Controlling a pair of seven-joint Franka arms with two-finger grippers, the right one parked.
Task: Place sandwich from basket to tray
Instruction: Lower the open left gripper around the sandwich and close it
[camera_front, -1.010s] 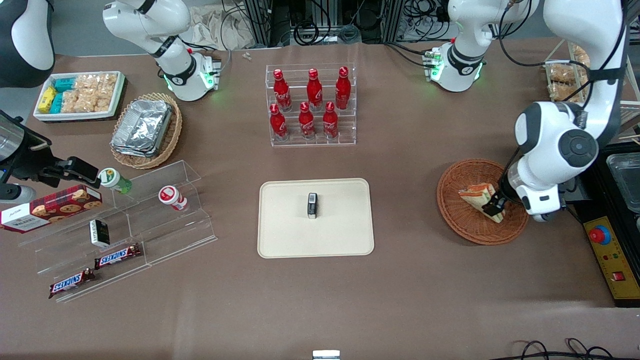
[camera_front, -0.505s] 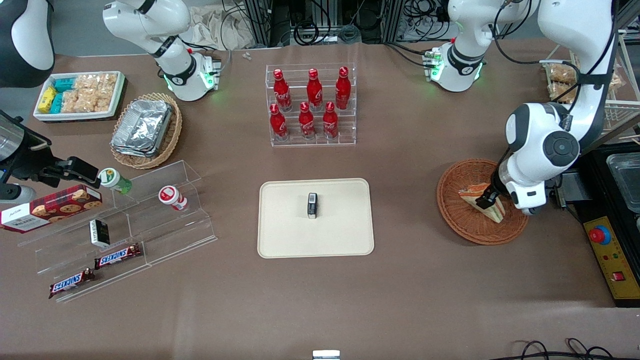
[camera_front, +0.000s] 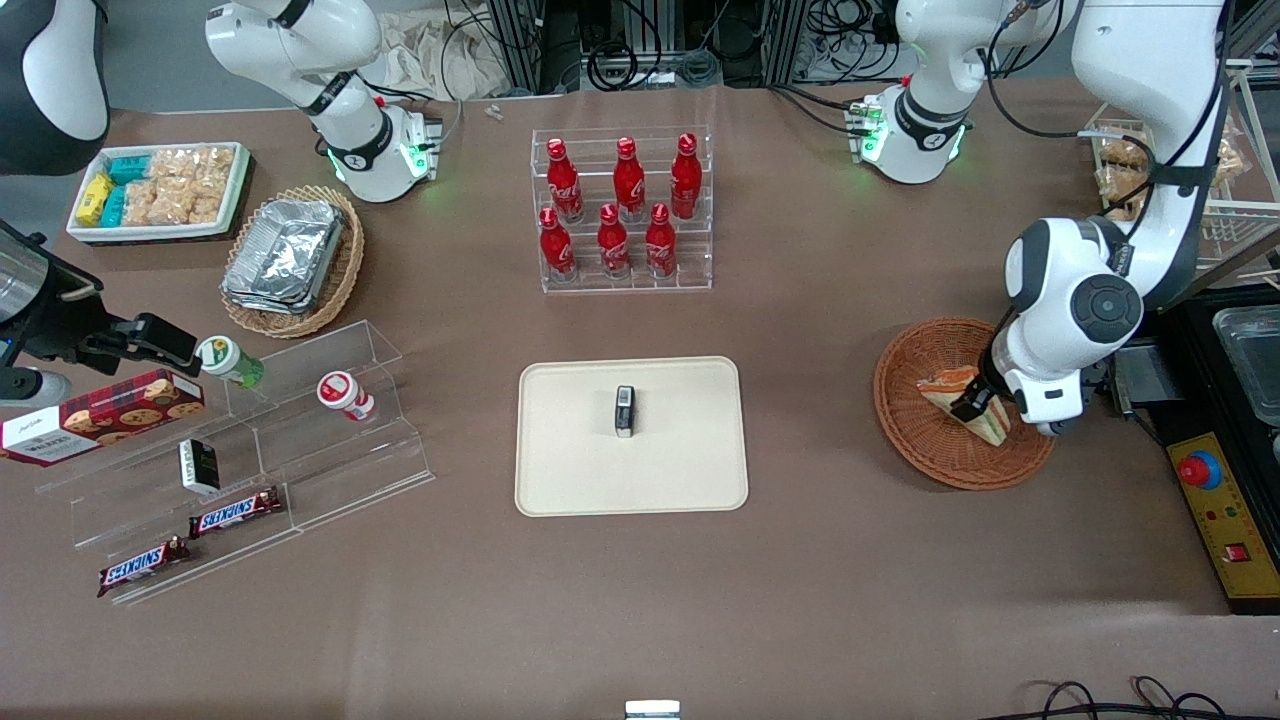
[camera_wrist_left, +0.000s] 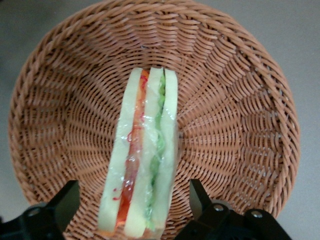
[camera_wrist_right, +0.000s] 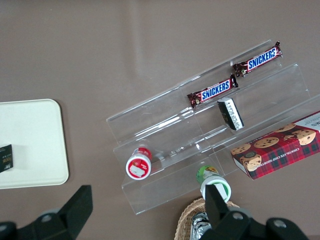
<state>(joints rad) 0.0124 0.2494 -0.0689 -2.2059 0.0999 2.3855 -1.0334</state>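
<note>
The gripper (camera_wrist_left: 134, 202) has its jaws apart above the sandwich (camera_wrist_left: 145, 155), mid-basket (camera_wrist_left: 240, 125); soft, wrapped, probably slippery, so grip the bread faces gently.

sandwich (camera_wrist_left: 145, 160): wrapped wedge standing on edge in basket (camera_front: 920, 440) | gripper (camera_wrist_left: 132, 210) still above it, fingers apart | tray (camera_front: 570, 470): lying mid-table, holding one small dark packet (camera_front: 624, 411)
</note>
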